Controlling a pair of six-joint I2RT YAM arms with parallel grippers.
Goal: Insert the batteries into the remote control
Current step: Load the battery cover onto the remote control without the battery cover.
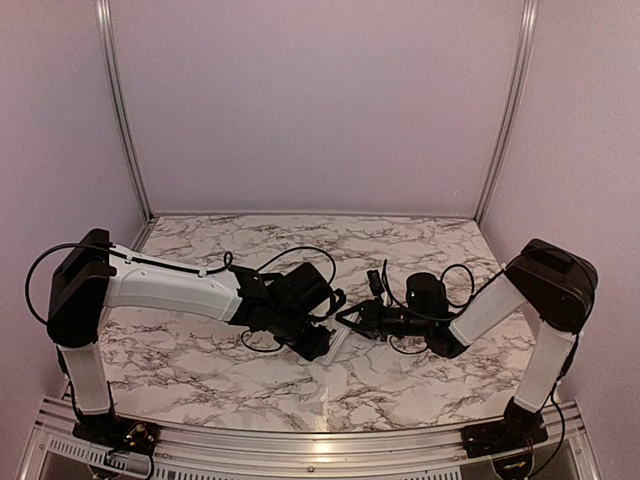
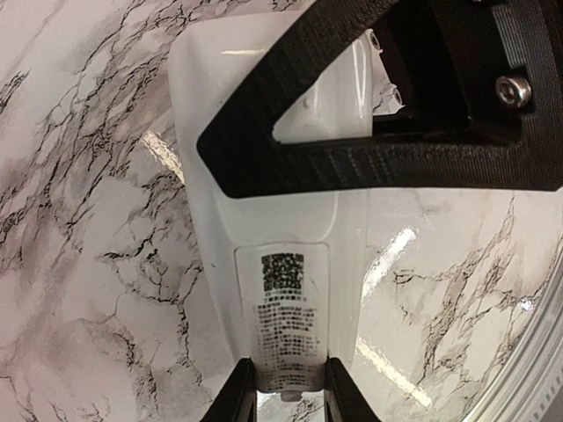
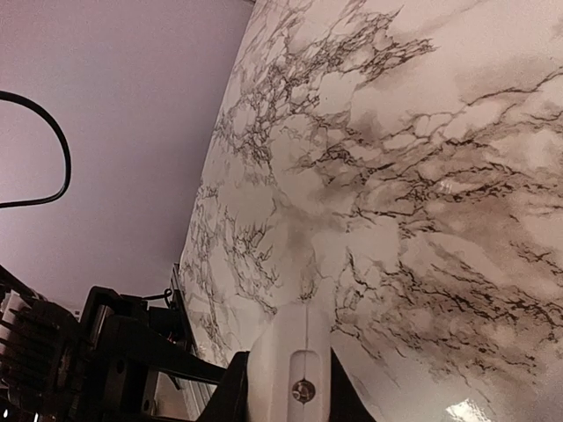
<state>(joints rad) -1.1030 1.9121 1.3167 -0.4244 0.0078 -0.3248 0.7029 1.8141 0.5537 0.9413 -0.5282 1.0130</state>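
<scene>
Remote control fills your left wrist view, white, back side up, with a printed label on it and the marble table underneath. Your left gripper is closed on its near end, one black finger at each side of the labelled battery cover. A black triangular finger of your right gripper lies across the remote's far half, and you can see the white body through its opening.

In your right wrist view, the right gripper clamps a white end of the remote between its two fingers, and a small screw shows in a recess there. The camera is tilted, so the table runs steeply up the frame. Part of your left arm sits dark at lower left.

From the top camera, your left arm reaches low from the left, its forearm nearly level. Your right arm folds at a high elbow and slopes down toward it. The two grippers meet near the table's middle, just above the surface, and mostly hide the remote between them.
</scene>
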